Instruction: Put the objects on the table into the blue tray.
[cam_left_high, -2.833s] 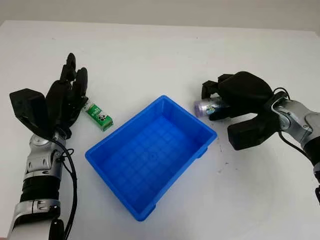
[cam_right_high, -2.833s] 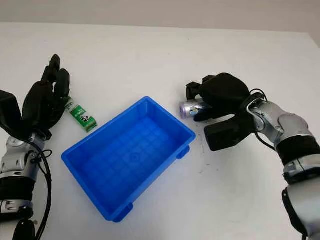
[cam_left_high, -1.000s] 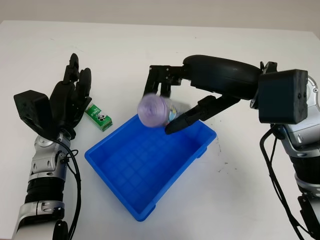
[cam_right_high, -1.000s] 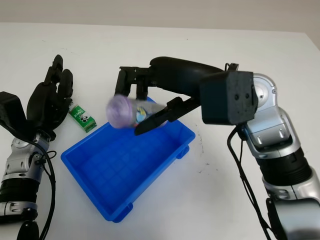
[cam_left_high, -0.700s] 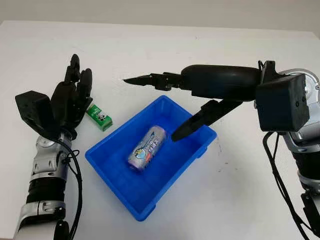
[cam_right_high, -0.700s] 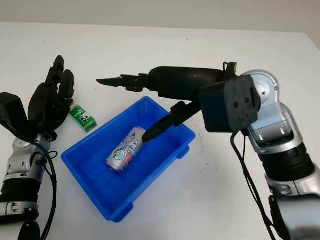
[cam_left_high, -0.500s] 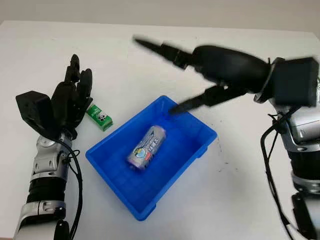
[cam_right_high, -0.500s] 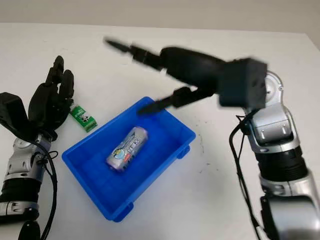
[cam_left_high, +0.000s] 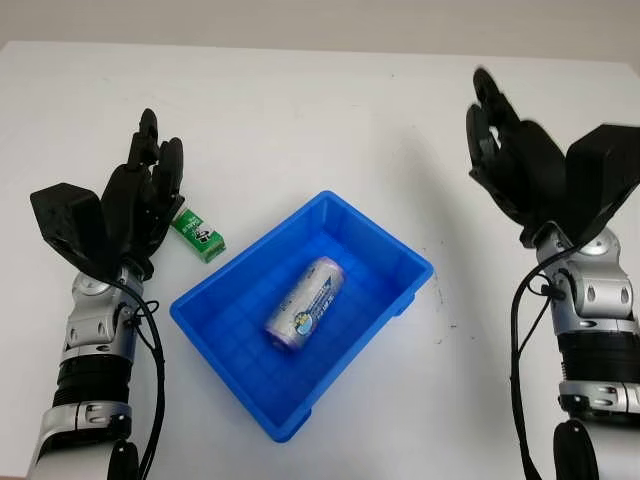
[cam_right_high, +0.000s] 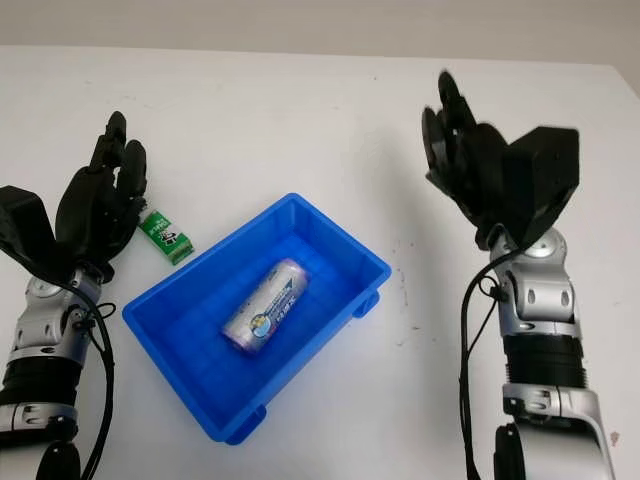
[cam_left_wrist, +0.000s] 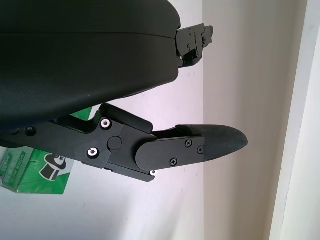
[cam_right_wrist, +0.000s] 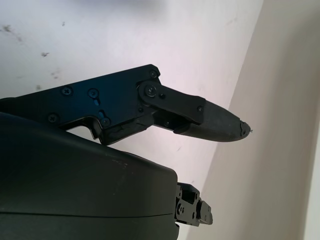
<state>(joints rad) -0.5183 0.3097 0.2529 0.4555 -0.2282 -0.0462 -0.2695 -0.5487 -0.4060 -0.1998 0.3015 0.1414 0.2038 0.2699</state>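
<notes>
White table, glossy cylindrical can

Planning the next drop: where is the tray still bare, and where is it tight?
Blue tray: bare floor on both sides of the can, lying middle. Tight between left hand and tray, around the green carton. Right hand open.

The blue tray sits mid-table, its walls rimming a can that lies diagonally inside. At its 10 o'clock, a green carton lies just beside the open left hand. The open right hand is raised at 2 o'clock, with bare table between.
</notes>
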